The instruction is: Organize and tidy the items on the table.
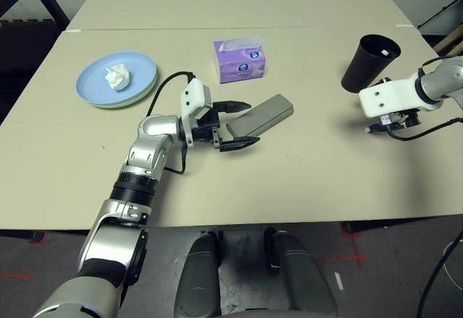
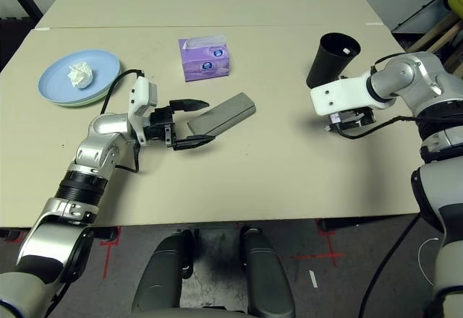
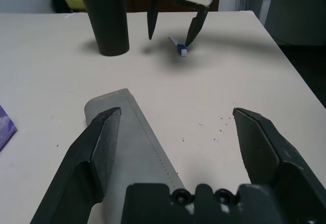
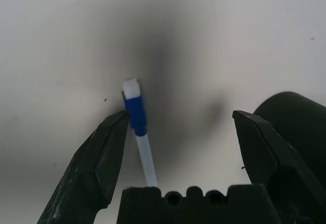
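Currently, pen (image 4: 137, 127): on table (image 1: 304, 181), beside black cup (image 1: 367, 61)
Right pincer (image 3: 173, 33): spread open over pen, nothing held
Left pincer (image 1: 239, 124): open, empty, at glasses case (image 1: 260, 114)
Done: tissue wad (image 1: 117, 76) on stacked plates (image 1: 90, 90)
Left: pen, case

Grey floor (image 1: 239, 260) with red tape marks (image 1: 340, 256) below.

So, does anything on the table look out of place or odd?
Mildly. A crumpled white tissue wad lies on the pale blue plate, and the grey glasses case lies askew. A small blue-and-white pen lies loose beside the black cup.
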`<action>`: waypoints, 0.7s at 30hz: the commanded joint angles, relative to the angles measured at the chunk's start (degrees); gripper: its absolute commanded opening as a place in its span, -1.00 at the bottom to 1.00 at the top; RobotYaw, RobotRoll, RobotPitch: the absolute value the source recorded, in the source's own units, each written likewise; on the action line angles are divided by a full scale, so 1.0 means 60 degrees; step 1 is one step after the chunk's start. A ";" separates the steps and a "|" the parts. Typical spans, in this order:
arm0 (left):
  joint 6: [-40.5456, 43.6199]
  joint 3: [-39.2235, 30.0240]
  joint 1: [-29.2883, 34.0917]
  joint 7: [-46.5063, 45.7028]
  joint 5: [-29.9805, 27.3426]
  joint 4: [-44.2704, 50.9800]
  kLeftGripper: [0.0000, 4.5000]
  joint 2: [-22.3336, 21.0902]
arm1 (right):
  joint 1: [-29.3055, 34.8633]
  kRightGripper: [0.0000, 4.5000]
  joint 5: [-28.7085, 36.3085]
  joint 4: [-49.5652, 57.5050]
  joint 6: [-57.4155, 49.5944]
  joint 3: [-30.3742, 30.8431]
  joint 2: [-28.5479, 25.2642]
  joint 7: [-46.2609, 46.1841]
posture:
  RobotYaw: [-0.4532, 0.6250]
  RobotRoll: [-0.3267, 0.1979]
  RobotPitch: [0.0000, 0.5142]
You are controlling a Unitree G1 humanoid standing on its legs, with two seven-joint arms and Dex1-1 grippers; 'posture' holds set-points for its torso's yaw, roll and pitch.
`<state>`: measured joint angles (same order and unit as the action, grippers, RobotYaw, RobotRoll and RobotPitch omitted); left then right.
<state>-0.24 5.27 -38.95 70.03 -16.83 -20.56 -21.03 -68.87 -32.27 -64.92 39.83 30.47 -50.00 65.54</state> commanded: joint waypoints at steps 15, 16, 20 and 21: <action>0.0605 -0.0182 0.0492 -0.0803 -0.0191 0.0831 1.00 0.0024 | -0.0130 0.98 -0.0726 -0.0733 0.0862 0.0265 0.0095 0.0608 | 0.16 0.25 -0.16; 0.0619 -0.0186 0.0496 -0.0810 -0.0194 0.0843 1.00 0.0014 | -0.0132 0.98 -0.0762 -0.0745 0.0859 0.0273 0.0081 0.0621 | 0.16 0.25 -0.16; 0.0669 -0.0210 0.0536 -0.0837 -0.0210 0.0903 1.00 -0.0023 | -0.0162 0.98 -0.0899 -0.0812 0.0854 0.0350 0.0036 0.0593 | 0.16 0.25 -0.17; 0.0683 -0.0213 0.0561 -0.0846 -0.0215 0.0930 1.00 -0.0038 | -0.0167 0.98 -0.0918 -0.0831 0.0855 0.0364 0.0033 0.0587 | 0.16 0.25 -0.17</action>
<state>3.23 3.83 -37.03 65.00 -17.79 -16.29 -20.88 -69.49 -36.84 -68.67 44.77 31.96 -48.82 68.79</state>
